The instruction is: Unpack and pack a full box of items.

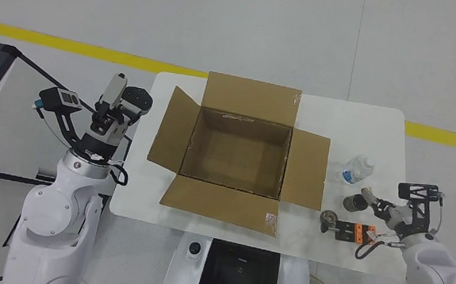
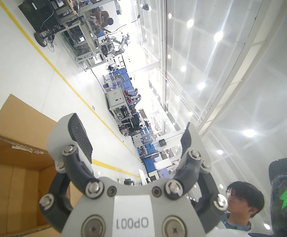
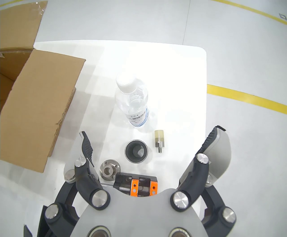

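An open cardboard box (image 1: 239,151) stands in the middle of the white table (image 1: 372,128), flaps spread, its inside looking bare. To its right lie a clear water bottle (image 1: 358,169) (image 3: 132,101), a dark cylindrical sleeve (image 1: 356,203) (image 3: 136,152), a small metal fitting (image 3: 158,141), a metal flange (image 1: 328,221) (image 3: 109,170) and a black-and-orange block (image 1: 355,230) (image 3: 136,184). My right gripper (image 1: 376,210) (image 3: 149,138) hangs open just above these parts, holding nothing. My left gripper (image 1: 124,95) (image 2: 131,125) is open and empty, off the table's left edge, pointing upward beside the box (image 2: 20,139).
The box's right flap (image 3: 38,107) reaches out close to the loose parts. Bare table lies behind the bottle and along the far right corner. A yellow floor line (image 1: 75,48) runs behind the table.
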